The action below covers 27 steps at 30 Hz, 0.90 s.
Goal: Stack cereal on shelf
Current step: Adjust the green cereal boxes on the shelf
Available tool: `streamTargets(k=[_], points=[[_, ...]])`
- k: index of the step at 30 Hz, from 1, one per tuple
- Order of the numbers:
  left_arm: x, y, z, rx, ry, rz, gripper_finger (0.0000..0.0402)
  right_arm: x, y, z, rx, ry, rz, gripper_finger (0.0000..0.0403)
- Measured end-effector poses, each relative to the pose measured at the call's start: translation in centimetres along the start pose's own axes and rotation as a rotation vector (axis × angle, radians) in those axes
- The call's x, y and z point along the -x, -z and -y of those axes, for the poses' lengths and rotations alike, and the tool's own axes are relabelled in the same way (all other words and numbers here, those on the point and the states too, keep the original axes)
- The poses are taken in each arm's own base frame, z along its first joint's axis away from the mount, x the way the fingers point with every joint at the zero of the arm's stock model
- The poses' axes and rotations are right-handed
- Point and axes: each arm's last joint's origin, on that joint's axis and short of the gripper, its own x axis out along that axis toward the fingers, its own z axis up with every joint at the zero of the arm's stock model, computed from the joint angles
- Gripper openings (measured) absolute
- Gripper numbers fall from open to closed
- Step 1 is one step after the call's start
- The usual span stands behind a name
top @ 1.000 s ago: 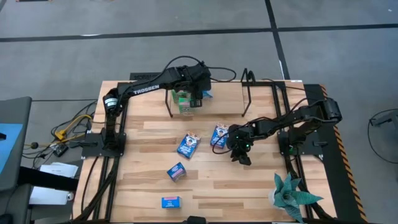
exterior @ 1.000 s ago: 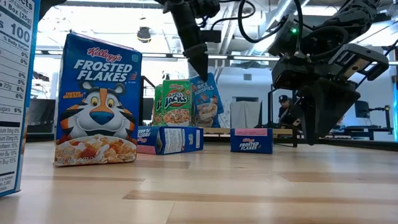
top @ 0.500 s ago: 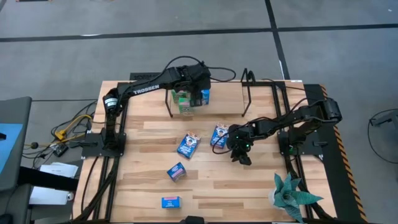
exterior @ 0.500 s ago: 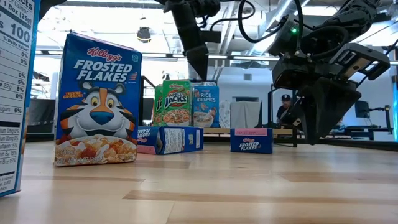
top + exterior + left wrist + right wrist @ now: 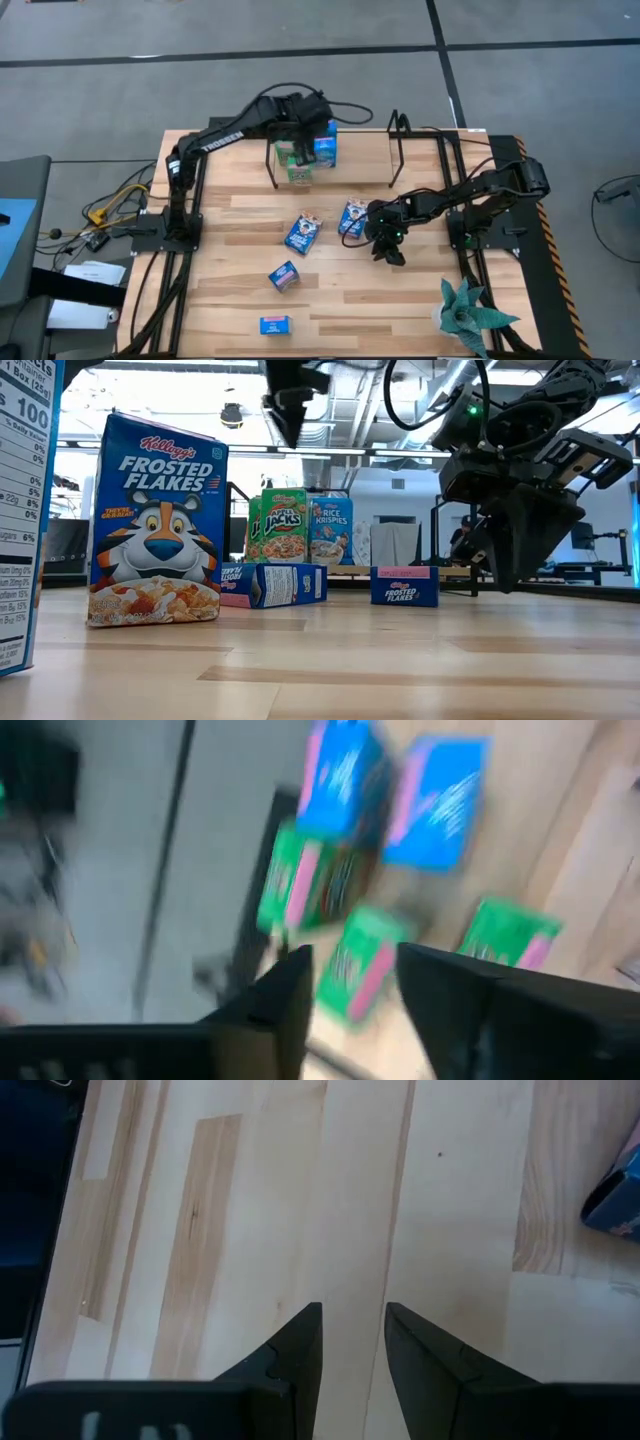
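Grey floor with dark lines surrounds the wooden table point(image 5: 400, 300), and a green plant point(image 5: 465, 315) stands at its front right corner. From left to right in the high view, four dark blue cereal boxes lie loose on the table: one near the front edge point(image 5: 275, 324), one further in point(image 5: 284, 275), one in the middle point(image 5: 303, 231) and one beside the right gripper point(image 5: 353, 216). On the shelf point(image 5: 355, 150) at the back stand green boxes point(image 5: 293, 160), two as the low view shows them, and two light blue boxes point(image 5: 325, 146) just beside them. The left arm reaches over the shelf, and the left gripper point(image 5: 300, 120) hangs above the boxes; its fingers are apart and hold nothing. The right arm bends low over the middle of the table, and the right gripper point(image 5: 352, 1342) points down with a narrow gap between its fingers, empty. Only the low view shows the front of the boxes and a big Frosted Flakes box point(image 5: 155, 520) close to the camera. The left wrist view, which is blurred, shows the shelf boxes from above
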Motion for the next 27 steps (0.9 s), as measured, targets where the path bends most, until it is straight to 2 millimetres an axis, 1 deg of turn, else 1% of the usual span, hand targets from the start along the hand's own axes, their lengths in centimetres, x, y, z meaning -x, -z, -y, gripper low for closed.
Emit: streamTargets(k=[3,5,7,11,14,17,20,23,27], points=[[-0.1,1.2,-0.9,0.123,0.0,-0.104,0.0076,0.1,0.0,0.2,0.001,0.004,0.006,0.0136],[-0.6,1.6,-1.1,0.185,-0.007,-0.143,0.0031,0.2,-0.1,0.3,0.001,0.006,0.008,0.0136],[-1.0,1.8,-1.4,0.248,-0.015,-0.16,0.001,0.2,-0.1,0.4,0.0,0.007,0.01,0.0136],[-1.9,2.2,-1.7,0.321,-0.041,-0.194,0.0004,0.2,0.0,0.3,0.005,0.0,0.004,0.0136],[-2.9,2.5,-1.6,0.362,-0.038,-0.226,0.0001,0.1,0.2,0.1,0.003,-0.016,-0.017,0.0136],[-3.7,2.8,-1.3,0.367,-0.048,-0.262,0.0,0.1,0.3,0.1,-0.001,-0.023,-0.026,0.0136],[-4.5,3.2,-0.6,0.369,-0.095,-0.29,0.0,0.1,0.3,0.1,0.005,-0.023,-0.028,0.0136],[-4.9,3.4,-0.3,0.385,-0.117,-0.309,0.0,0.1,0.3,0.1,0.008,-0.023,-0.031,0.0136],[-4.9,3.3,-0.2,0.411,-0.115,-0.303,0.0,0.1,0.3,0.1,0.012,-0.024,-0.031,0.0136]])
